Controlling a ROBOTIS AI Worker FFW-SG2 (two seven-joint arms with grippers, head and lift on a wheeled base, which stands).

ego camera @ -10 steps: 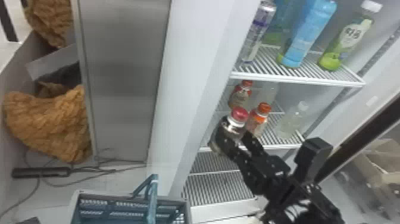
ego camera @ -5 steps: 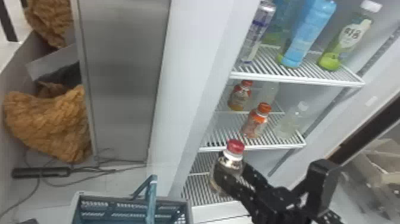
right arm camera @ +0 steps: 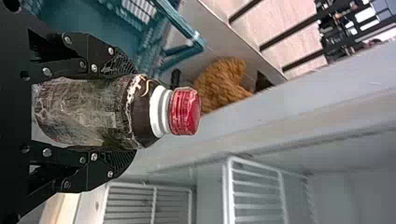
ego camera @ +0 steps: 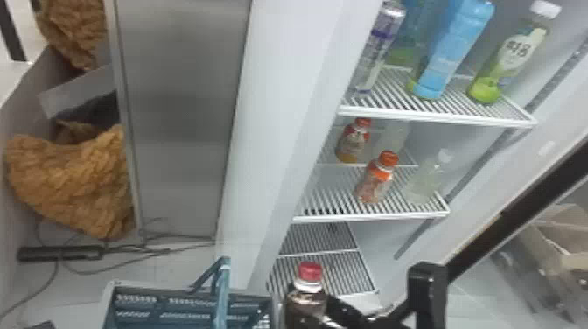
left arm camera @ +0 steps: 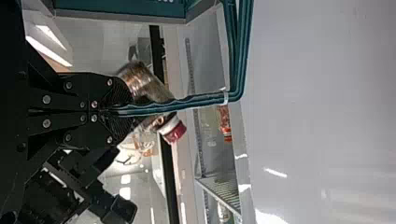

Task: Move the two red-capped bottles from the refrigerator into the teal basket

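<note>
My right gripper (ego camera: 332,306) is at the bottom of the head view, just right of the basket, holding a dark red-capped bottle (ego camera: 306,297) upright. In the right wrist view the right gripper (right arm camera: 128,112) is shut on the bottle (right arm camera: 93,112), with the red cap beyond the fingertips. The teal basket (ego camera: 273,306) stands at the bottom, its handle raised. In the left wrist view my left gripper (left arm camera: 112,111) is shut on the basket's teal handle (left arm camera: 187,101); the held bottle (left arm camera: 147,88) is behind it.
The refrigerator's middle shelf (ego camera: 372,216) holds two orange-red-capped bottles (ego camera: 377,177) and clear bottles (ego camera: 426,179). Taller bottles stand on the upper shelf (ego camera: 437,116). The white refrigerator side wall (ego camera: 284,109) rises behind the basket. Cables (ego camera: 131,262) lie on the floor at left.
The right gripper has carried the red-capped bottle down and left, away from the middle shelf and toward the basket. The basket has stayed in place.
</note>
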